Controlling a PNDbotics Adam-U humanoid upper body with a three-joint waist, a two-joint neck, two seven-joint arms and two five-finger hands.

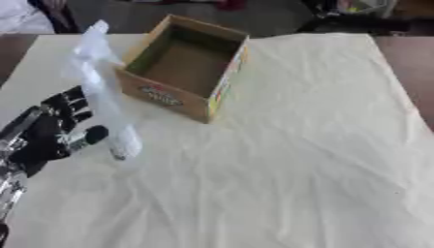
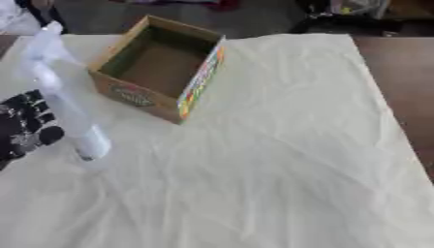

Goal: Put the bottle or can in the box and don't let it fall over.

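**Left hand beside the standing bottle, box open beyond**

Nearest me, at about 8 o'clock, my black left hand (image 1: 53, 130) comes in from the left edge. Its forearm is cut off by the frame in the left eye view, and in the right eye view only part of the hand shows. The fingers look spread and fairly straight, with the thumb tip just beside the clear plastic bottle (image 1: 106, 94); I cannot tell whether it actually touches. The hand is not wrapped around anything. My right hand shows in neither view.

The bottle stands on the cream wrinkled cloth (image 1: 280, 164) at roughly 9 o'clock, leaning a little with its top tilted away from me toward 11 o'clock. It is blurred and see-through, so its cap and any label are hard to make out.

Farther on, at about 11 o'clock, sits the open brown cardboard box (image 1: 182, 65), its inside bare. A printed logo marks the near wall and colourful print runs down the right corner, but I cannot read either. The bottle stands outside the box, near its left near corner.
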